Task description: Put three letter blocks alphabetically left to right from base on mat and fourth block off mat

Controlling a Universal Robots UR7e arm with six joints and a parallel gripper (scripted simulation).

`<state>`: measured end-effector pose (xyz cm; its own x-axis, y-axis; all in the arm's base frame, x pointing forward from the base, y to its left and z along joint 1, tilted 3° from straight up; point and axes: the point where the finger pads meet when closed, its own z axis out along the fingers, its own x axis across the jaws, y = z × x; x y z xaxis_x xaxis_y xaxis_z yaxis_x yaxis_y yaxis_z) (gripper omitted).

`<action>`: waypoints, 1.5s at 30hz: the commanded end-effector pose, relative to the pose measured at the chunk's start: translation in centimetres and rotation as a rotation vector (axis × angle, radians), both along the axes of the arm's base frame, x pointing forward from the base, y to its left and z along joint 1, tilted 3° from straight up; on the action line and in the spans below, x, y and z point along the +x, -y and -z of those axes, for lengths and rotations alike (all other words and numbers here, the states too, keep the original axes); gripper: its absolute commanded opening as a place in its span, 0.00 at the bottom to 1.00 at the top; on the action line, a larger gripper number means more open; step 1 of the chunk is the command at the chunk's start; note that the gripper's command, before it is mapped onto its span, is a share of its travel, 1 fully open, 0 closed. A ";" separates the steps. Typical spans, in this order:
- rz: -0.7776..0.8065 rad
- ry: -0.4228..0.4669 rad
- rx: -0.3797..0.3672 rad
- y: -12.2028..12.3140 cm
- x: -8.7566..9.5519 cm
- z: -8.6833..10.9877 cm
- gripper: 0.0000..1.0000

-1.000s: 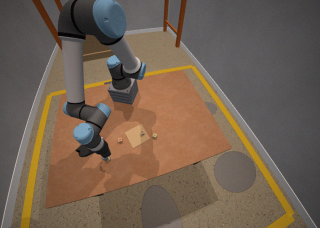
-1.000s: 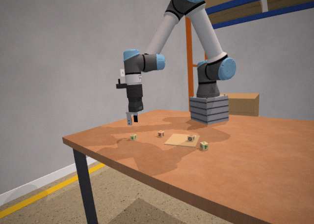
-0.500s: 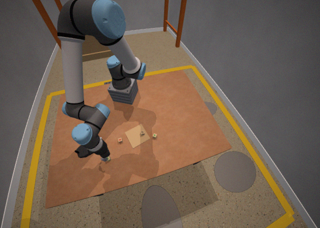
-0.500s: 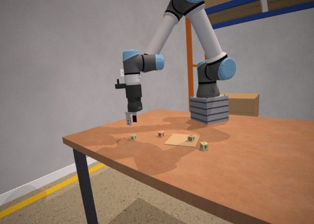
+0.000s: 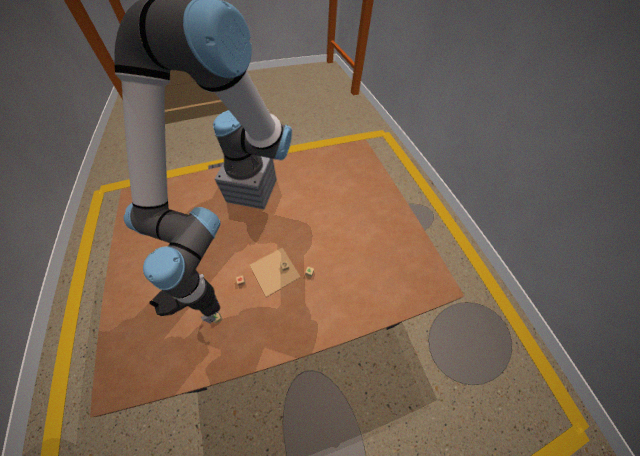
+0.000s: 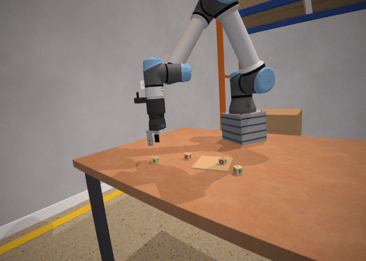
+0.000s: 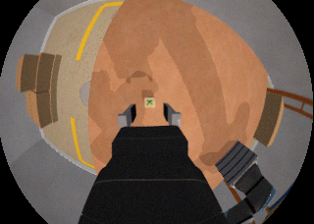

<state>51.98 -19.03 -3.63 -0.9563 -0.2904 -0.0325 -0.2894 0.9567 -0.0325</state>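
Gripper: the gripper (image 6: 153,139) hangs straight down above the green block (image 6: 155,159), well clear of it; a top-down pose suits a pinch on two opposite side faces while leaving the marked top face up.
Fingers: apart at full width, nothing between them; in the wrist view the green block (image 7: 149,102) sits centred in the gap, so the gripper looks lined up for a descent.
Mat: the mat (image 6: 208,162) lies flat on the tabletop (image 6: 289,175), between the robot's base and the near edge of the tabletop.
Dark block: the dark block (image 6: 222,161) stands on the mat near one edge, fully inside as far as the exterior view shows; it reads like an O.
Red block: the red block (image 6: 187,155) lies off the mat, just beside it, on the gripper's side.
Green block: off the mat, beyond the red block and farthest from the mat on that side.
Fourth block: the other green-marked block (image 6: 238,169) lies off the mat on the opposite side, close to its corner.
Marks: too small to read surely, so I cannot tell which block must stay off the mat.
Judgement: one block is on the mat; the row is not yet built.
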 end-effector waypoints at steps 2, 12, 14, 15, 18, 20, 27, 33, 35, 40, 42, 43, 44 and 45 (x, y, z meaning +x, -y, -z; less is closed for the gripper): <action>0.000 0.001 -0.001 0.0 0.0 -0.1 1.00; 0.000 0.001 -0.001 0.0 0.0 -0.1 1.00; 0.000 0.001 -0.001 0.0 0.0 -0.1 1.00; 0.000 0.001 -0.001 0.0 0.0 -0.1 1.00; 0.000 0.001 -0.001 0.0 0.0 -0.1 1.00; 0.000 0.001 -0.001 0.0 0.0 -0.1 1.00; 0.000 0.001 -0.001 0.0 0.1 0.1 1.00; 0.000 0.001 -0.001 0.0 0.1 0.5 1.00; 0.000 0.001 -0.001 0.0 0.1 0.7 1.00; 0.000 0.001 -0.001 0.1 0.1 1.3 1.00; 0.000 0.001 -0.001 0.1 0.1 1.6 1.00; 0.000 0.001 -0.001 0.1 0.1 1.8 1.00; 0.000 0.001 -0.001 0.1 0.1 1.8 1.00; 0.000 0.001 -0.001 0.1 0.1 1.8 1.00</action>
